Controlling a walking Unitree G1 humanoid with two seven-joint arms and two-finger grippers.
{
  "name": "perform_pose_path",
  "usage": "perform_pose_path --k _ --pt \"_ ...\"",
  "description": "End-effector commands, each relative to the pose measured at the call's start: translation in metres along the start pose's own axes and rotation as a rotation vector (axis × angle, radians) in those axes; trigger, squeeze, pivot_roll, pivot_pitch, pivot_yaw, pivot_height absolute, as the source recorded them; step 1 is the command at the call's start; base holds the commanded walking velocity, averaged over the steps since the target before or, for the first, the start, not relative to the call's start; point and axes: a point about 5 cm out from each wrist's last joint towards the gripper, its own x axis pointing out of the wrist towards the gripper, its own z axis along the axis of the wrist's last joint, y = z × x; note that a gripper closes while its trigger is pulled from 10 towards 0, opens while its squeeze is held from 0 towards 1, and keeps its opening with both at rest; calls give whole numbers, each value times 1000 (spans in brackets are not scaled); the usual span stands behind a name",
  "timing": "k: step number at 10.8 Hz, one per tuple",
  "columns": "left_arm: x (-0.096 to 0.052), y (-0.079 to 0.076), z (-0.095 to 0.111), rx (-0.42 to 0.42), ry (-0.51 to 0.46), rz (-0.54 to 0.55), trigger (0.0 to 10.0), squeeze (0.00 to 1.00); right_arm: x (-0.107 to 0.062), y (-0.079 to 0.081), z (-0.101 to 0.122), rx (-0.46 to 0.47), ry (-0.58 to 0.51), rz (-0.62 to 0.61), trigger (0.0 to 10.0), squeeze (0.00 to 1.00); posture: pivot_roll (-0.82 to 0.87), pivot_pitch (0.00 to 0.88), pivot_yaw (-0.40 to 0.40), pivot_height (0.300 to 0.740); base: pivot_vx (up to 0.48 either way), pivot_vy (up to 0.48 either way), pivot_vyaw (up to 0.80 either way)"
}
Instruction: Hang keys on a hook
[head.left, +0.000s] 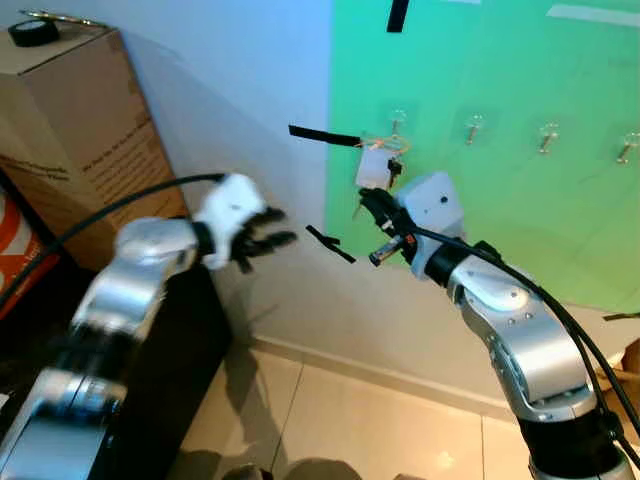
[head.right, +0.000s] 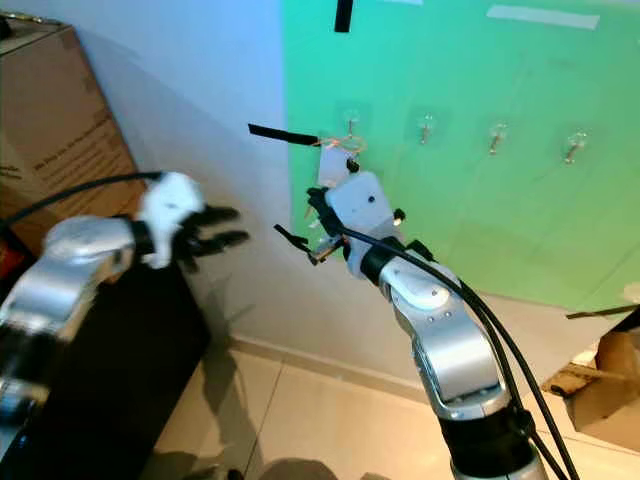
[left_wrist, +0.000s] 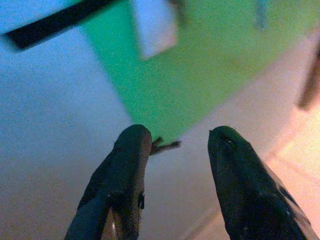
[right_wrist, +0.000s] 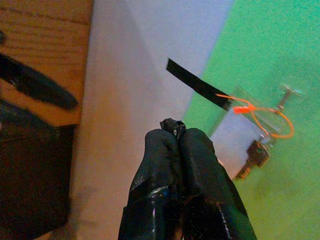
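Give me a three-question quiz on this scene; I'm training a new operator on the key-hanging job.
1. True or false: the keys already hang from a hook.
2. Which gripper is open? A) left B) right
3. Fill in: the hooks sit on a ____ panel.

Key
1. True: the orange ring is looped over the leftmost hook, with the white tag below it.
2. A: the left gripper has its fingers apart; the right gripper is shut.
3. Green: the panel carries four hooks in a row.
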Motion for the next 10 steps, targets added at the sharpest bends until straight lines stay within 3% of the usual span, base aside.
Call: perform_pose_path --k 1,2,3,4,6,8,10 --pt "-5 3 1 -35 -24 69 10000 0 -3 -5 -1 -2 -3 -37 0 0 -118 0 8 740 0 0 0" --pt "-10 -7 -4 -144 -90 227 10000 0 -9 -9 -2 85 -25 -74 4431 0 -110 0 -5 740 0 0 0" --pt "-12 -21 -9 -171 -98 246 10000 0 -12 -13 -2 98 -46 -90 10000 0 -108 0 -14 740 0 0 0" --pt "-13 -36 -15 -194 -93 276 10000 0 -16 -17 -4 153 -66 -107 10000 0 -107 0 -23 740 0 0 0" --pt "-12 -51 -17 -117 -41 374 10000 0 -19 -19 -9 202 -66 -108 10000 0 -103 0 -39 740 0 -161 400" --pt "-9 -50 -10 -135 -55 425 10000 0 -16 -17 -11 224 -70 -110 10000 0 -98 0 -39 740 0 -416 800" --pt "-6 -54 -7 -71 -39 411 10000 0 -13 -20 -8 247 -88 -125 10000 0 -100 0 -27 740 0 -428 800"
